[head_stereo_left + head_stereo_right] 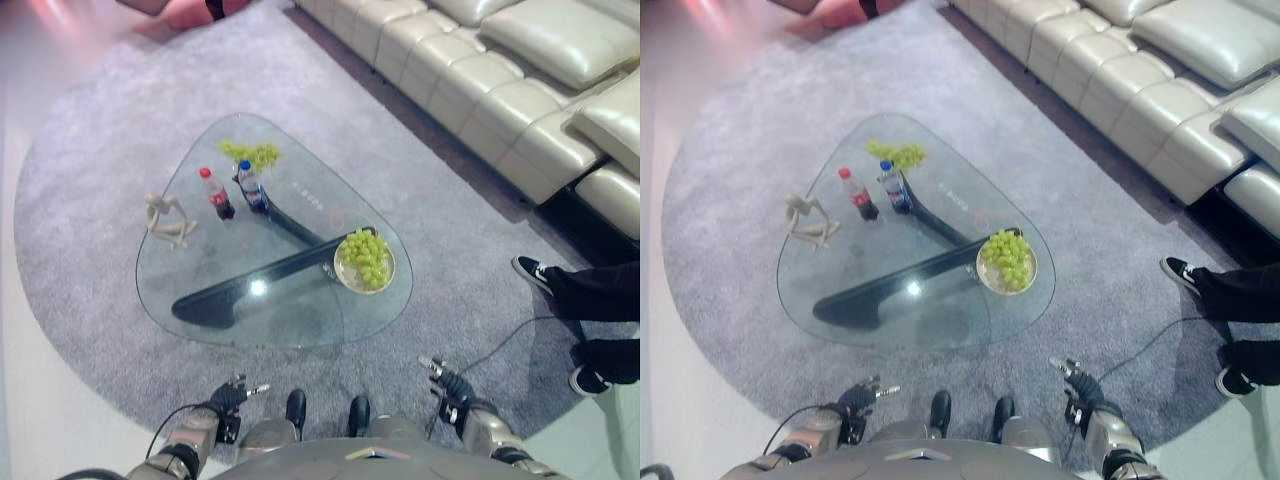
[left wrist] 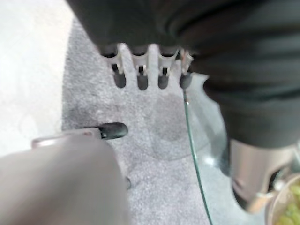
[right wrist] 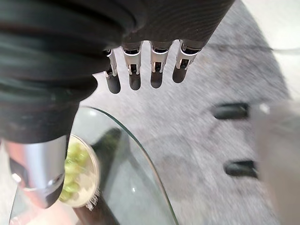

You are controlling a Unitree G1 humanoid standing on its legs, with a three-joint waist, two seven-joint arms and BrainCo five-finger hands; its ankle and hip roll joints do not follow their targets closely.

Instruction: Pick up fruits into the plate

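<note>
We see a bunch of green grapes (image 1: 366, 258) lying in the plate (image 1: 342, 272), which sits near the right edge of the glass table (image 1: 300, 320). A second bunch of grapes (image 1: 252, 153) lies on the far side of the table, just beside a blue-capped bottle (image 1: 251, 186) and a red-capped bottle (image 1: 216, 194), both upright. A pale figurine (image 1: 166, 220) stands near the table's left edge. The table rests on a round grey rug (image 1: 100, 150), with a cream sofa (image 1: 480, 80) beyond it. Our left hand (image 1: 228, 396) and right hand (image 1: 447, 385) hang low on the near side of the table, apart from it, fingers (image 3: 134, 77) relaxed and holding nothing. A person's legs (image 1: 600, 300) show at the right
</note>
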